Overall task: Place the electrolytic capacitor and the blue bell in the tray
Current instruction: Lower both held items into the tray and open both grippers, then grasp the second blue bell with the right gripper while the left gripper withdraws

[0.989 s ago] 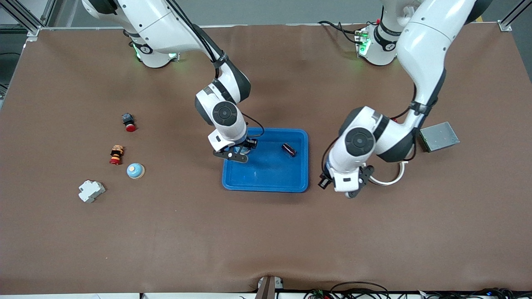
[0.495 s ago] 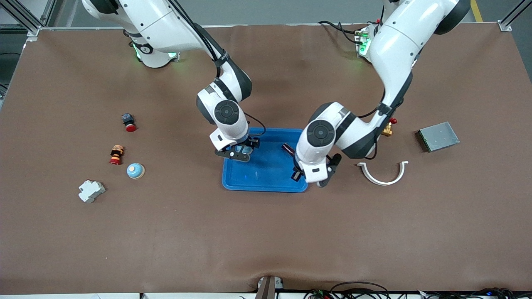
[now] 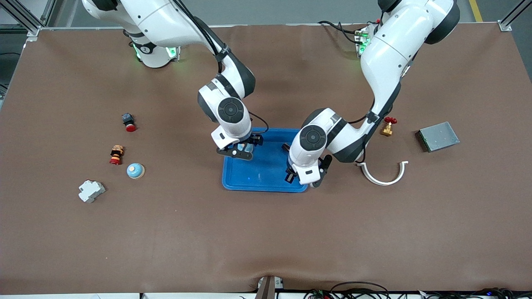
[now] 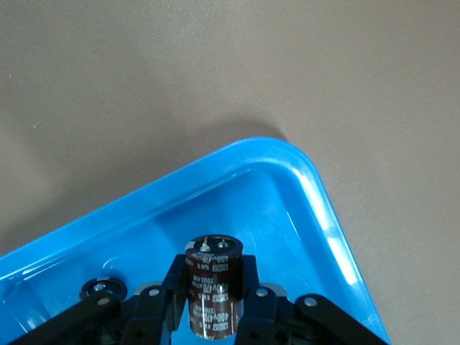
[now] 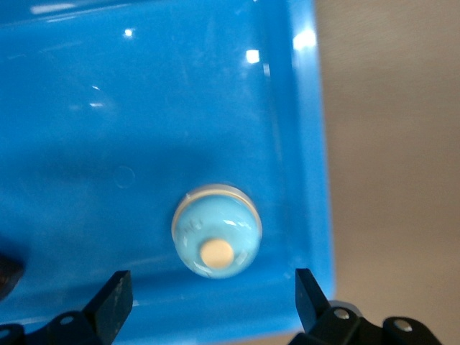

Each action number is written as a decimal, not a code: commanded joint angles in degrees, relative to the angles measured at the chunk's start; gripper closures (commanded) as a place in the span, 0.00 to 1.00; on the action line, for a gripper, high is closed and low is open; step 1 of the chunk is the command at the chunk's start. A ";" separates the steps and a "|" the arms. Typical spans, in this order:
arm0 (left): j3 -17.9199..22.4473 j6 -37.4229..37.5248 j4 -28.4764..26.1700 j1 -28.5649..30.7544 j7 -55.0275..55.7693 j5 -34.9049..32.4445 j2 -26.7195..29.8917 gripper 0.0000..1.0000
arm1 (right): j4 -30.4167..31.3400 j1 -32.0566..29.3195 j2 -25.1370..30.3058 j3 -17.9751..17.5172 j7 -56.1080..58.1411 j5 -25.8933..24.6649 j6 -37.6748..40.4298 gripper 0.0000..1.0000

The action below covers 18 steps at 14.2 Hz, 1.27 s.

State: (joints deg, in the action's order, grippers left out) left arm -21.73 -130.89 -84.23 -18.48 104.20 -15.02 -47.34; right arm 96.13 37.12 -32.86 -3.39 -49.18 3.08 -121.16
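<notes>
We see the right gripper [image 3: 240,150] over the blue tray [image 3: 266,178], at the corner toward the right arm's end of the table and farther from the front camera. Its fingers [image 5: 111,302] stand wide apart with nothing between them — the blue bell [image 5: 216,230] sits released on the tray floor directly beneath, dome up, its cream button facing the right wrist camera, just beside the tray wall [image 5: 305,144].

The left gripper [image 3: 302,174] is over the tray's end toward the left arm's end of the table. It is clenched on the electrolytic capacitor [image 4: 213,293], a dark brown cylinder with printed lettering. In the left wrist view the capacitor's long axis runs along the fingers [image 4: 253,284], its flat end with the leads pointing out past the fingertips toward a rounded tray corner [image 4: 287,154].

Elsewhere on the table [image 3: 266,241] we see a second blue bell [image 3: 135,170], a white block [image 3: 91,191], a red-and-yellow stacked part [image 3: 116,154] and a red-capped button [image 3: 129,122] toward the right arm's end — and a white curved clip [image 3: 383,174], a brass valve with a red handle [image 3: 388,126] and a grey metal box [image 3: 439,136] toward the left arm's end.
</notes>
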 commanded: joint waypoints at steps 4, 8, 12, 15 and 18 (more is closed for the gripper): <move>0.20 0.02 1.35 -0.42 0.22 -1.42 0.32 0.00 | 0.45 -5.82 12.01 0.23 14.34 -0.35 16.19 0.00; 0.11 4.57 1.35 0.63 -3.10 -1.77 6.10 0.00 | 7.21 -13.11 22.29 0.23 33.21 -0.44 19.55 0.00; -0.41 11.43 1.35 5.53 -9.71 -1.07 13.14 0.00 | 13.54 -19.27 29.86 0.32 41.78 -0.53 18.77 0.00; -0.42 16.35 1.26 8.97 -15.76 -0.63 18.67 0.00 | 17.75 -23.66 32.59 0.32 51.43 -1.67 15.18 0.00; -0.42 20.13 1.26 13.01 -20.08 1.73 24.20 0.00 | 26.18 -27.09 34.79 0.32 59.70 -1.67 4.83 0.00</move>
State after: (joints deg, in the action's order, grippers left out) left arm -21.69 -113.22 -81.29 -7.55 86.16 -15.00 -27.71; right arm 115.28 12.69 -1.23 -2.12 5.67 2.02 -110.40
